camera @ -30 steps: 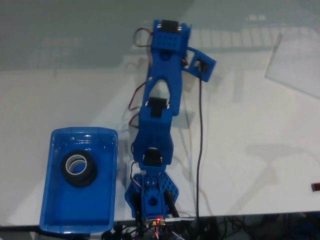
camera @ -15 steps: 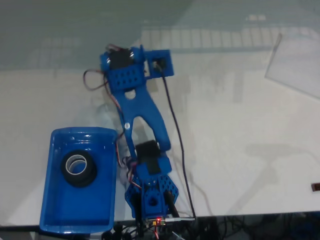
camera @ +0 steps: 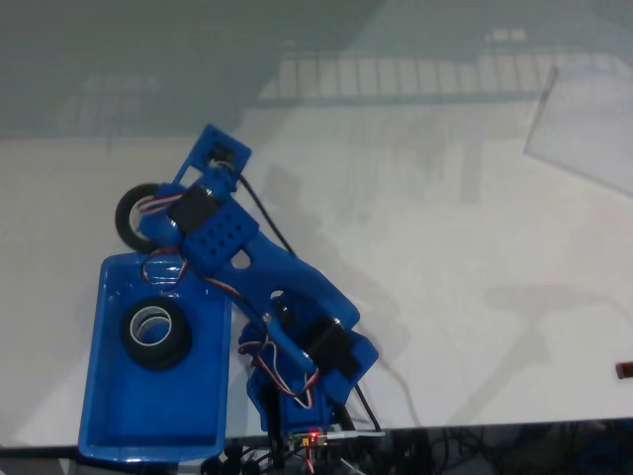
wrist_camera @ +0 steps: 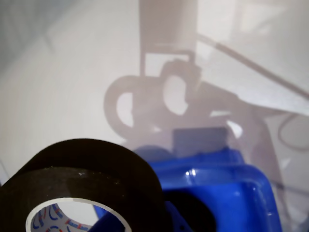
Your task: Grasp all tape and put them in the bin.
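In the fixed view my gripper [camera: 148, 224] is shut on a black tape roll [camera: 134, 218] with a pale core. It holds the roll roughly flat just past the far end of the blue bin [camera: 99, 396]. Another black tape roll [camera: 155, 333] lies flat inside the bin, toward its far half. The wrist view has the held tape [wrist_camera: 91, 174] large at the lower left, with a blue finger [wrist_camera: 110, 223] at its core. Beyond it are the bin's glossy rim [wrist_camera: 227, 166] and a dark shape inside it.
The arm's base [camera: 297, 396] stands at the table's front edge, right of the bin, with cables [camera: 336, 435] around it. A clear plastic sheet [camera: 588, 124] lies at the far right. A small dark object [camera: 625, 370] sits at the right edge.
The arm has swung left from the middle of the table toward the bin and folded back. The tape it carries now shows at the bin's far end. The roll in the bin stayed put.
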`<state>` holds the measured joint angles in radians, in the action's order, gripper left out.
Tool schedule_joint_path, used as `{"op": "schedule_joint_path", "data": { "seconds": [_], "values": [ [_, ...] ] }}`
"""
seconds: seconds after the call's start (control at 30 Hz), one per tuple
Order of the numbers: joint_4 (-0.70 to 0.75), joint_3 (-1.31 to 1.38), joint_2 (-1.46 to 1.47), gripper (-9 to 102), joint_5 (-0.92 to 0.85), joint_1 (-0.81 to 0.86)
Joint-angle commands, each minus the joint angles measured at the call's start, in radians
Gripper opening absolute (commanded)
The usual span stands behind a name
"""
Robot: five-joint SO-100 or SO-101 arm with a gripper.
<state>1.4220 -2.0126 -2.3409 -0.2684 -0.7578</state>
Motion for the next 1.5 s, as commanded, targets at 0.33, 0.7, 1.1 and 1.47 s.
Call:
{"op": "schedule_joint_path", "data": {
  "seconds": [0.33, 0.7, 1.1, 1.47],
  "values": [
    [0.043, -0.061, -0.173, 0, 0.002, -0.360],
    [0.035, -0.204, -0.275, 0, 0.026, -0.514],
    [0.044, -0.218, -0.321, 0, -0.101, -0.565],
    [0.063, -0.227, -0.324, 19, -0.170, -0.581]
  ]
}}
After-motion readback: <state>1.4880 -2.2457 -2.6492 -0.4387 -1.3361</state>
